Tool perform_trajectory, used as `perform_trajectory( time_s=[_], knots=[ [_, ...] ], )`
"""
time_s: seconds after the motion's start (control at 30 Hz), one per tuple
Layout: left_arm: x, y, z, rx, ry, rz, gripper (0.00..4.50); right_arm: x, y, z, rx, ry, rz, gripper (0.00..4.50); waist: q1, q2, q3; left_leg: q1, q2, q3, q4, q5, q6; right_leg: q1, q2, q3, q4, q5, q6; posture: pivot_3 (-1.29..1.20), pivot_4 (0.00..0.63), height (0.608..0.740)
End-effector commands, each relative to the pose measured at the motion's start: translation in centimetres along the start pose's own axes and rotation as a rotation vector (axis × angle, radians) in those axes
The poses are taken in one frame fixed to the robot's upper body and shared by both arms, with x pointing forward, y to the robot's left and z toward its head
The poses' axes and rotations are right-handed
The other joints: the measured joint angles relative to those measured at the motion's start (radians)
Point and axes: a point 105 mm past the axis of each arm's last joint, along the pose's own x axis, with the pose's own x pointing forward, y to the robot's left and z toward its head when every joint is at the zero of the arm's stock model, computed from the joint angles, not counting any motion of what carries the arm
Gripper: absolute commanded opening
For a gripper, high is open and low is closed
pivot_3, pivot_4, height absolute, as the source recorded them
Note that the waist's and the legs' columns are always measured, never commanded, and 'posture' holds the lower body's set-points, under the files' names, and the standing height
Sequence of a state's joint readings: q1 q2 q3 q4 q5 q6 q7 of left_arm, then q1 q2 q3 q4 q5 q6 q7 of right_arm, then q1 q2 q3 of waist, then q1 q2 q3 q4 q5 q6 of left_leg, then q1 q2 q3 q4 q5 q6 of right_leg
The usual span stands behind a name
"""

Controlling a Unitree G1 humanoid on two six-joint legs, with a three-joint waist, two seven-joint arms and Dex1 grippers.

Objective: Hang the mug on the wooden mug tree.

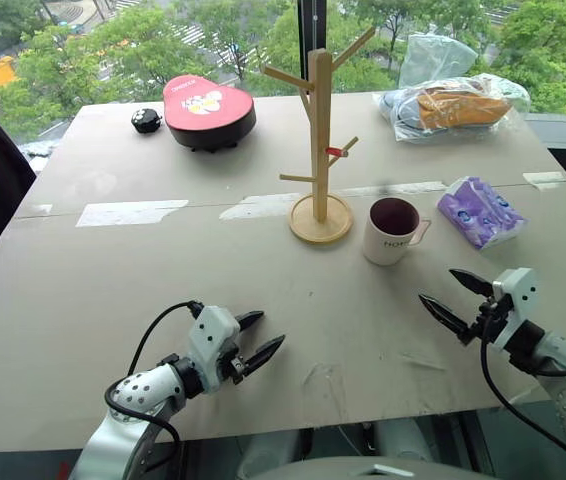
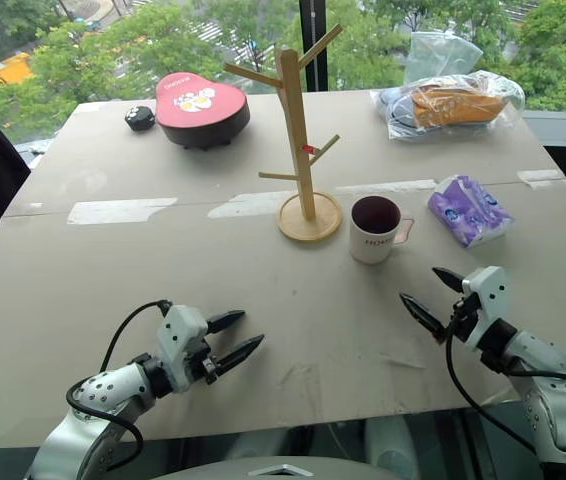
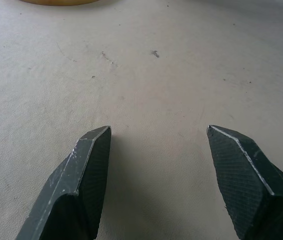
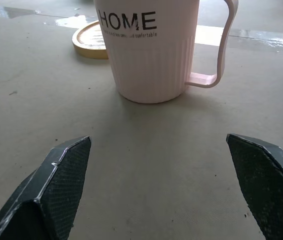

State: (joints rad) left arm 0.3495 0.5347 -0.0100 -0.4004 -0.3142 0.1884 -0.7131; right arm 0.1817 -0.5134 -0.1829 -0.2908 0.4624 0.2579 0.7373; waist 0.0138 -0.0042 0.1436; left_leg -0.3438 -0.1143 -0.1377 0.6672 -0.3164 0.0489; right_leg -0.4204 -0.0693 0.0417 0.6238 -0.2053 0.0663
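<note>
1. The left gripper (image 1: 262,335) hovers low over the near part of the table (image 1: 113,290), fingers spread apart and holding nothing.
2. The right gripper (image 1: 452,296) sits over the near right of the table, its fingers (image 4: 64,172) wide apart and empty, aimed at the mug.
3. The mug (image 1: 392,230) stands upright on the table just beyond the right gripper, handle toward the right, "HOME" lettering facing the gripper. It is not on the tree.
4. The tree (image 1: 320,150) stands upright mid-table, its disc base just left of the mug, pegs bare.
5. A purple pack (image 1: 479,211) lies right of the mug.
6. At the far edge sit a red-lidded box (image 1: 208,110), a small black object (image 1: 146,121) and a plastic bag (image 1: 453,106).
</note>
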Motion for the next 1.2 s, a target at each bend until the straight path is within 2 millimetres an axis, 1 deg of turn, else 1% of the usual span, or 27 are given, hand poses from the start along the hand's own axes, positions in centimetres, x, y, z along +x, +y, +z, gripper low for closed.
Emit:
perform_trajectory(
  time_s=[0.03, 0.13, 0.4, 0.53, 0.67, 0.8, 1.0, 1.1, 1.2],
  knots=[
    [-0.4, 0.3, -0.5, 0.004, 0.018, 0.025, 3.14, -0.1, -0.2, 0.2, -0.052, -0.019, 0.051, 4.39, 0.0, 0.0, 0.0, 0.0, 0.0, 0.0, 0.0, 0.0, 0.0, 0.0, 0.0, 0.0, 0.0, 0.0, 0.0, 0.0, 0.15, 0.74],
    [-0.2, 0.2, 0.2, 0.004, -0.027, 0.031, 3.14, 0.1, -0.9, -0.1, -0.084, -0.018, 0.047, 4.39, -0.001, -0.001, 0.0, 0.0, 0.0, 0.0, 0.0, 0.0, 0.0, 0.0, 0.0, 0.0, -0.001, 0.0, 0.0, 0.0, 0.15, 0.74],
    [0.0, 0.5, 0.4, 0.014, -0.039, 0.029, 3.14, 0.4, -1.1, -0.4, -0.089, -0.023, 0.023, 4.39, 0.001, 0.0, 0.0, -0.001, 0.0, -0.001, 0.0, 0.0, 0.0, 0.0, 0.0, -0.001, -0.001, 0.0, 0.0, 0.0, 0.15, 0.74],
    [0.0, 0.5, 0.6, 0.019, -0.043, 0.017, 3.14, 0.5, -1.6, -0.4, -0.07, -0.018, -0.021, 4.39, 0.001, 0.0, 0.0, 0.0, 0.0, -0.001, 0.0, 0.0, 0.0, 0.0, 0.0, -0.001, -0.001, 0.0, 0.0, 0.0, 0.15, 0.74],
    [0.2, 0.5, 1.3, 0.042, -0.066, 0.002, 3.14, 1.4, -2.6, 0.1, -0.087, -0.022, -0.102, 4.39, 0.001, 0.0, 0.0, -0.001, 0.0, -0.001, 0.0, 0.0, 0.0, 0.0, 0.0, -0.001, -0.001, 0.0, 0.0, 0.0, 0.15, 0.74],
    [0.7, 0.2, 2.7, 0.066, -0.108, -0.042, 3.14, 2.6, -3.4, 1.1, -0.088, -0.053, -0.158, 4.39, 0.001, 0.0, 0.0, -0.001, 0.0, -0.001, 0.0, 0.0, 0.0, 0.0, 0.0, -0.001, -0.001, 0.0, 0.0, 0.0, 0.15, 0.74],
    [1.9, -1.0, 6.2, 0.126, -0.178, -0.177, 3.14, 5.4, -5.2, 2.5, -0.093, -0.124, -0.231, 4.39, 0.0, 0.0, 0.001, -0.001, 0.0, -0.001, 0.0, 0.0, 0.0, -0.001, 0.0, -0.001, 0.0, 0.0, 0.0, 0.0, 0.15, 0.74],
    [2.3, -1.8, 8.2, 0.156, -0.21, -0.235, 3.14, 6.7, -5.1, 2.7, -0.091, -0.15, -0.22, 4.39, -0.001, 0.0, 0.001, -0.001, 0.0, -0.001, 0.0, 0.0, 0.0, -0.002, 0.0, -0.001, 0.0, 0.0, -0.001, 0.0, 0.15, 0.74],
    [2.5, -2.1, 9.3, 0.179, -0.222, -0.268, 3.14, 7.7, -5.2, 2.8, -0.096, -0.165, -0.215, 4.39, -0.002, 0.0, 0.001, -0.002, 0.0, 0.0, 0.0, 0.0, 0.0, -0.003, 0.001, 0.0, -0.001, 0.0, -0.001, 0.0, 0.15, 0.74]
  ],
)
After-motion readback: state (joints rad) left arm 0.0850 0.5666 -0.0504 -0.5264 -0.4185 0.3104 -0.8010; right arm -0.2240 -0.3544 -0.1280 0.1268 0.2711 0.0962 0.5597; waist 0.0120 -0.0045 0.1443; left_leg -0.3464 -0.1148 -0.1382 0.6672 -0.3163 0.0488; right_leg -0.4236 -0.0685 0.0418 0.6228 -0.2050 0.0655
